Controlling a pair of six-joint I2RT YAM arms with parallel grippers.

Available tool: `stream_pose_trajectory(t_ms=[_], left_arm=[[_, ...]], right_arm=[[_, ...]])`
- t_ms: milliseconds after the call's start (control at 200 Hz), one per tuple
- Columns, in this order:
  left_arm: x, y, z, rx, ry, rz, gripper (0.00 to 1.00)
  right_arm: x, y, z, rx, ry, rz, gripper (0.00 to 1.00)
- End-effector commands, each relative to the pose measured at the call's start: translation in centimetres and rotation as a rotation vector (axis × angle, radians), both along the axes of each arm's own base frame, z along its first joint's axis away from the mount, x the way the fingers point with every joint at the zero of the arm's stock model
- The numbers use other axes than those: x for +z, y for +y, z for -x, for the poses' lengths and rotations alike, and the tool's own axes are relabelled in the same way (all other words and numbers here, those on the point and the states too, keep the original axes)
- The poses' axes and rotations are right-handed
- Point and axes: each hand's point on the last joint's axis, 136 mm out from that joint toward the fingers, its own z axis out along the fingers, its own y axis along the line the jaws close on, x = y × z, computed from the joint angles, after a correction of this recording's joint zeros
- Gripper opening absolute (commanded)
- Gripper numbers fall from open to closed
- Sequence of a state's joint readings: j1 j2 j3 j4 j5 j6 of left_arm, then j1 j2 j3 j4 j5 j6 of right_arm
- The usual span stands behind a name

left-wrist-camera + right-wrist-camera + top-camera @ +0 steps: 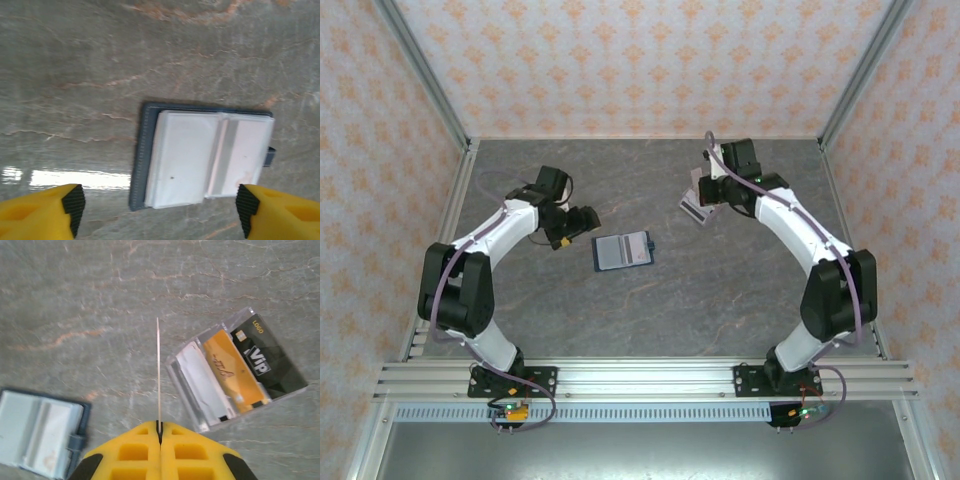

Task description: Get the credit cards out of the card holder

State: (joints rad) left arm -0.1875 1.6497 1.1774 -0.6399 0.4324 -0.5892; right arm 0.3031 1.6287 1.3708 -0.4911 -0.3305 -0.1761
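Hanging with its yellow fingers (pixel 30 215) spread wide and nothing between them, the left claw (pixel 160 212) looks down at a slant at the holder (pixel 200 160). In the left wrist view the holder lies just above the gap, clear of both fingers. From above, this claw (pixel 582 222) sits just left of the holder (pixel 622 250) and a little farther from the arm bases. The holder lies open and flat on the table (pixel 720 290), pale grey lining up. Its navy edge shows around the lining, and a small tab sticks out from one short side.

The right claw (pixel 159 427) is pressed together on a thin card (pixel 158 370), seen edge-on and pale in colour. Right of the holder and farther back, just beside this claw (pixel 712 190), lies the pile (pixel 235 372). It is made up of a pale card, an orange one and a black one marked VIP, overlapping in a row, well apart from the holder (pixel 40 432).
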Motion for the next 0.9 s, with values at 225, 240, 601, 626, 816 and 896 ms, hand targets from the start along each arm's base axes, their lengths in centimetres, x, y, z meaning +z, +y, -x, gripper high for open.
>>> stream_pose_trajectory(t_ms=[225,240,601,626,816,896], left_arm=[[1.0,2.9,0.7,0.017,-0.043,-0.149,1.00],[1.0,3.0,0.7,0.017,-0.043,-0.150,1.00],[0.8,2.7,0.9,0.010,-0.032,-0.137,1.00],[0.7,2.7,0.9,0.009,-0.030,-0.135,1.00],[0.6,2.4,1.0,0.003,-0.020,-0.122,1.00],[0.5,2.4,1.1,0.002,-0.018,-0.118,1.00]], right_arm=[[-4.2,-2.8,-1.5,0.220,0.100,0.346,0.00],[-4.3,-2.8,-1.5,0.229,0.107,0.352,0.00],[-6.8,-2.5,-2.8,0.335,0.209,0.392,0.00],[-6.9,-2.3,-2.8,0.340,0.210,0.386,0.00],[-8.2,-2.3,-3.3,0.344,0.250,0.389,0.00],[-8.7,-2.3,-3.5,0.341,0.271,0.393,0.01]])
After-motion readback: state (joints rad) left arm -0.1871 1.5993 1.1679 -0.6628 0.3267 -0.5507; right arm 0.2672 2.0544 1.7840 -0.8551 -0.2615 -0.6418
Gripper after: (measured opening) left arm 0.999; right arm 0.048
